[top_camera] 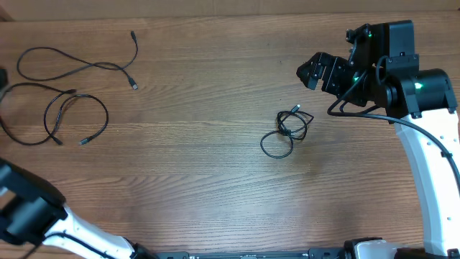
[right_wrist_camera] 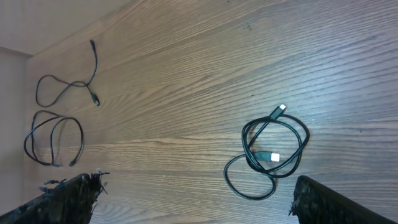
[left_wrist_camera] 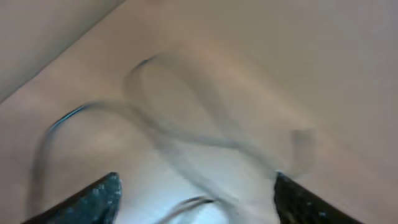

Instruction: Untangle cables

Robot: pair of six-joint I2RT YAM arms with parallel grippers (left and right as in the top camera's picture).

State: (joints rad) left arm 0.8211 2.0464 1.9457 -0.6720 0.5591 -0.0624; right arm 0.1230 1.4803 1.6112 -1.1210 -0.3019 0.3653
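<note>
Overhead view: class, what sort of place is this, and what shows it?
Probably a robotics lab workbench: a bare wood-grain table, a left arm and a right arm at its edges, and thin black cables laid out, one small coil and loose strands.

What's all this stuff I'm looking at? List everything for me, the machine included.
coiled cable: one, black, bunched near the middle of the table
wavy cable: one, black, spread out at the far left
looped cable: one or two strands (cannot tell), black, at the left just nearer than the wavy one
table: one, brown wood grain, under everything
right arm: one, white and black, right side
left arm: one, white and black, near left corner
right hand: one, black, open, beyond and right of the coil
left hand: one, black, fingers spread, over a blurred cable
</note>
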